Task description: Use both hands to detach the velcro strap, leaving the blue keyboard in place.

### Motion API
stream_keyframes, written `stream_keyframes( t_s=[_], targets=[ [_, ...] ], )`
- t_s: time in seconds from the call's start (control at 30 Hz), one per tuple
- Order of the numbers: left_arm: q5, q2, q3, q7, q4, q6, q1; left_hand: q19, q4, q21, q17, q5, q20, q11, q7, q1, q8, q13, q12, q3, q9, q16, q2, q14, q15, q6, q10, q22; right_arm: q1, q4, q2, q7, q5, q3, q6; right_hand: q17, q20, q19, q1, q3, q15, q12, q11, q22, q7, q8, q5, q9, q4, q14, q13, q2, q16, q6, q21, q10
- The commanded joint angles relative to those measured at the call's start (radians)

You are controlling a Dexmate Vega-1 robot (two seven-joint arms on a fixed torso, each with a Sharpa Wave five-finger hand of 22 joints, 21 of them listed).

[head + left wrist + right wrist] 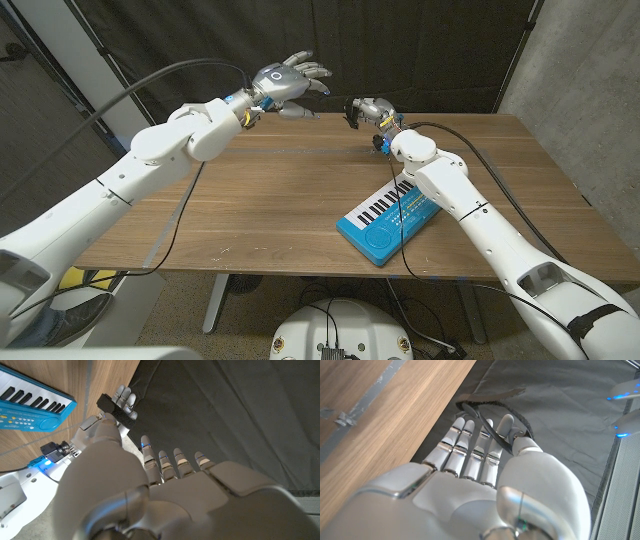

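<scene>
The blue toy keyboard (388, 220) lies on the wooden table (270, 210) at the right front, also seen in the left wrist view (30, 404). My right hand (367, 109) hovers over the table's far edge, well behind the keyboard. It pinches a black velcro strap (487, 425) between thumb and fingers; the strap shows as a dark piece (352, 107) at the hand's left side and again in the left wrist view (111, 405). My left hand (287, 84) is raised just left of it, fingers spread, holding nothing. A small gap separates the two hands.
A black curtain (420, 50) hangs behind the table, with a grey wall (590, 70) at the right. A grey tape line (300, 150) crosses the tabletop. A black cable (408, 215) from my right arm drapes over the keyboard.
</scene>
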Motion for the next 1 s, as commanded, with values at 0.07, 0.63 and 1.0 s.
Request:
stream_keyframes(
  t_s=[0.07, 0.63, 1.0],
  targets=[
    [0.04, -0.057, 0.058, -0.022, 0.072, -0.046, -0.074, 0.008, -0.006, 0.011, 0.001, -0.006, -0.007, -0.008, -0.004, 0.011, 0.009, 0.002, 0.007, 0.003, 0.004, 0.005, 0.005, 0.013, -0.008, 0.024, 0.012, 0.003, -0.006, 0.005, -0.011, 0.004, 0.067, 0.018, 0.022, 0.001, 0.002, 0.017, -0.006, 0.009, -0.02, -0.006, 0.005, 0.004, 0.007, -0.004, 0.009, 0.0, -0.002, 0.014, 0.003, -0.002, -0.002, 0.005, 0.01, 0.015],
    [0.093, -0.075, 0.084, 0.068, 0.098, -0.061, -0.077, 0.036, -0.007, 0.02, 0.002, -0.01, -0.008, -0.019, -0.021, 0.027, 0.023, 0.001, 0.02, 0.01, 0.004, 0.011, 0.014, 0.048, -0.03, 0.094, 0.053, 0.002, -0.025, 0.03, 0.024, -0.007, 0.143, 0.051, 0.106, 0.001, -0.006, 0.037, -0.012, 0.015, -0.025, -0.01, 0.003, 0.005, 0.01, -0.007, 0.017, 0.002, -0.003, 0.045, 0.001, -0.007, 0.003, 0.009, 0.018, 0.029],
    [0.094, -0.077, 0.085, 0.111, 0.114, -0.078, -0.076, 0.044, -0.009, 0.021, 0.002, -0.011, -0.007, -0.028, -0.033, 0.04, 0.027, 0.0, 0.025, 0.014, 0.004, 0.014, 0.018, 0.069, -0.036, 0.128, 0.077, 0.001, -0.018, 0.041, 0.037, 0.023, 0.211, 0.063, 0.103, 0.001, -0.002, 0.042, -0.014, 0.02, -0.02, -0.011, 0.008, 0.006, 0.012, -0.005, 0.022, 0.006, -0.005, 0.056, 0.0, -0.01, 0.002, 0.014, 0.021, 0.039]
  ],
)
